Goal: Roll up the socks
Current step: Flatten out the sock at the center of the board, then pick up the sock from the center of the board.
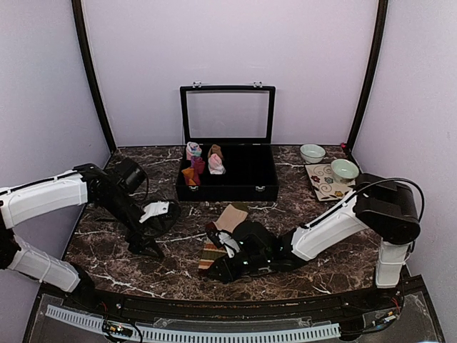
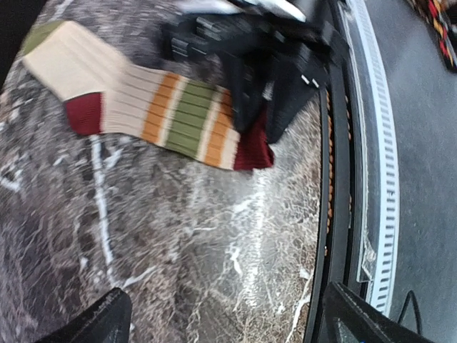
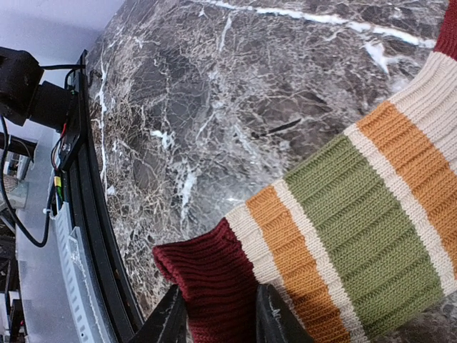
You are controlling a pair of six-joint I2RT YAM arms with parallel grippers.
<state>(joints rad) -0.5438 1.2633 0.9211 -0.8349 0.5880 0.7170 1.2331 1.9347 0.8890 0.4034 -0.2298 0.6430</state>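
Observation:
One striped sock (image 1: 230,218) lies flat on the marble table, tan foot toward the box and dark red cuff toward the front edge. In the left wrist view the sock (image 2: 143,107) shows cream, orange and olive bands. My right gripper (image 1: 218,268) is low over the cuff. In the right wrist view its fingers (image 3: 171,321) stand a little apart on the dark red cuff of the sock (image 3: 357,236), so the right gripper (image 3: 221,314) is open. My left gripper (image 1: 146,246) hovers left of the sock. It (image 2: 221,314) is wide open over bare marble.
A black case (image 1: 227,187) with its glass lid raised stands at the back, holding several small rolled bundles (image 1: 202,163). Two pale bowls (image 1: 312,152) (image 1: 344,169) and a patterned mat (image 1: 323,187) are at the back right. The table's front rail (image 2: 335,179) runs close to the cuff.

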